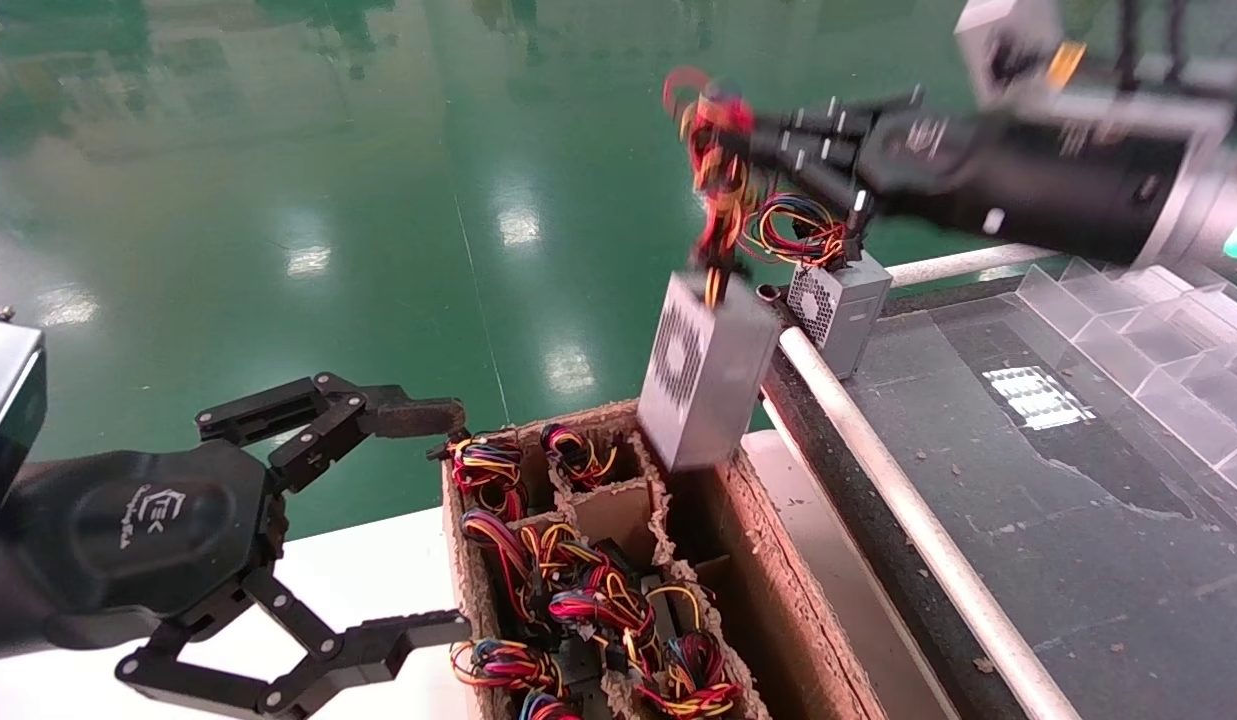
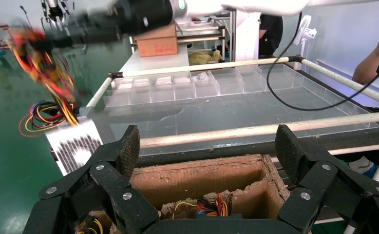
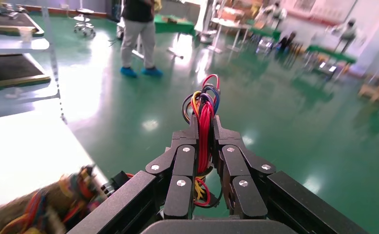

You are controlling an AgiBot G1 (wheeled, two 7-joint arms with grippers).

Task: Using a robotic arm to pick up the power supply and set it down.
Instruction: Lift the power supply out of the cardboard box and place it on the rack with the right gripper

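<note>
While the right gripper (image 1: 738, 150) hung out over the green floor (image 1: 278, 200), its black linkage fingers (image 3: 185, 165) were pinched narrow on the red, yellow and black wire bundle (image 1: 716, 160) of the power supply (image 1: 703, 375), and nothing but those wires sat between the pads. From the right wrist view the bundle (image 3: 204, 126) stood up between the two fingers and looped over just past their tips. Directly beneath the gripper the grey metal box dangled from its wires, tilted, with its perforated face turned toward the floor side; its lowest corner hung just over the far rim of the cardboard crate (image 1: 778, 580), and whether it touched the rim could not be told. Just beyond the hanging box, on the gripper's wrist side, a second grey unit (image 1: 840, 305) with a blue-yellow wire loop rested at the corner of the dark conveyor table (image 1: 1028, 520), beside its white rail (image 1: 878, 480).

Below, the crate's dividers held dark units topped with coloured wire bundles (image 1: 598, 600).

The left gripper (image 1: 418, 520) waited well apart from the right one, beside the crate's near-left wall, its fingers (image 2: 124, 151) spread wide and holding nothing. The left wrist view showed the hanging box (image 2: 75, 146) past that gripper's fingertip.
</note>
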